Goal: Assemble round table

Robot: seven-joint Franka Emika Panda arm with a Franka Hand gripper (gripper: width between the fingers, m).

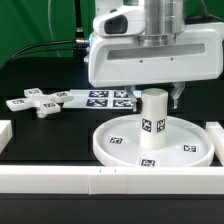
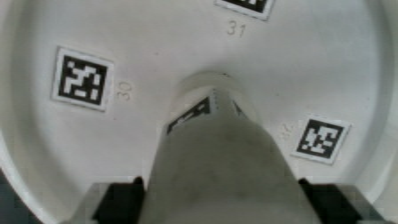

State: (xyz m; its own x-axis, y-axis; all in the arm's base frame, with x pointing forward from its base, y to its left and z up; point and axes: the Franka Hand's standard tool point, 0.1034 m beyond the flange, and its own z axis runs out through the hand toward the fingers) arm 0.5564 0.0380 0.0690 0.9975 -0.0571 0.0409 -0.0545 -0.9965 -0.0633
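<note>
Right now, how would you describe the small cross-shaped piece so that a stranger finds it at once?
Start at the big round disc with the thick leg standing on it. Go to the exterior view's left, past the flat marker board: the cross-shaped piece lies by its end. It alone has four short arms.

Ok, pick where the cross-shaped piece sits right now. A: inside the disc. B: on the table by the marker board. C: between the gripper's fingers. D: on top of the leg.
B: the cross-shaped piece lies on the black table beside the marker board, off the disc, where only the leg stands upright.
</note>
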